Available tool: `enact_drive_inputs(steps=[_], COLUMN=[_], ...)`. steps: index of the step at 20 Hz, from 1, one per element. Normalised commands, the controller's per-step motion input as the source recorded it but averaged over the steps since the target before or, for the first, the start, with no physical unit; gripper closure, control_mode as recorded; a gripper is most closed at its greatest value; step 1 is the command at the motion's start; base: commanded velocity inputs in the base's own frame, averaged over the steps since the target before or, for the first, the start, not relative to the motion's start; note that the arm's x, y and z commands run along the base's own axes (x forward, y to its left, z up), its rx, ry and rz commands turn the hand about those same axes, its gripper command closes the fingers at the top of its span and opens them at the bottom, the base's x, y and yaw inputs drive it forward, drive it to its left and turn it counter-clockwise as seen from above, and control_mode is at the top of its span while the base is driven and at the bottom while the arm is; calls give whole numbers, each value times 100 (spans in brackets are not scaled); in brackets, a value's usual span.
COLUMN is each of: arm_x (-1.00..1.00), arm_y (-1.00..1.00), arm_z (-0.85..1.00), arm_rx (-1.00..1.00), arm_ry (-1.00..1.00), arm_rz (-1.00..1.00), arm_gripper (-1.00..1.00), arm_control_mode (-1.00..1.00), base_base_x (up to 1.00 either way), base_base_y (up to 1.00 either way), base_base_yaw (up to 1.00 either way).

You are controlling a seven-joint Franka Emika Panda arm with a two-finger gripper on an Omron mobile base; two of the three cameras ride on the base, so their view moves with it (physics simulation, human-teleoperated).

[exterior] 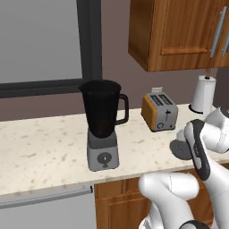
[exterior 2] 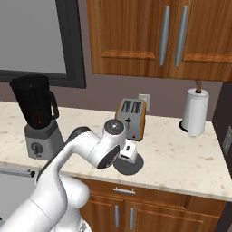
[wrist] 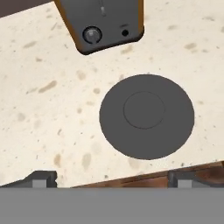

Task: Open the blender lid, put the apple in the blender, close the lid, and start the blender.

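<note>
The blender (exterior: 103,123) stands on the counter at the left, its dark jar uncovered on top and its dial (exterior: 103,158) facing front. A faint red shape low inside the jar is the apple (exterior 2: 40,120). The blender lid (wrist: 146,115) lies flat on the counter near the front edge, in front of the toaster; in the right base view the blender lid (exterior 2: 131,166) sits under the hand. My gripper (wrist: 113,179) hovers just above it, open, with nothing between its fingertips (wrist: 41,178), and my gripper (exterior 2: 128,155) points down.
An orange-sided toaster (exterior: 159,112) stands right of the blender, behind the lid. A paper towel roll (exterior 2: 195,111) is at the far right by the wall. Wooden cabinets (exterior 2: 154,36) hang overhead. The counter's front edge (wrist: 144,177) runs close under the lid.
</note>
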Motion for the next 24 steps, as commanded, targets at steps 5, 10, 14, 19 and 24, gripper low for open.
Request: enact_drive_inputs(steps=[5,10,14,19,24], arm_x=[0,4,12,30,19], arm_y=[-17,-11,-9,-2,-5], arm_z=[-32,-9,0,-8,0], arm_rx=[0,0,0,0,0], arm_ry=[28,12,1,4,5], arm_rz=[0,0,0,0,0], arm_gripper=[-100,-100,-100,-100,-100], arm_control_mode=[-100,-100,-100,-100,-100], base_base_x=[0,0,0,0,0], base_base_y=[0,0,0,0,0], base_base_yaw=[0,0,0,0,0])
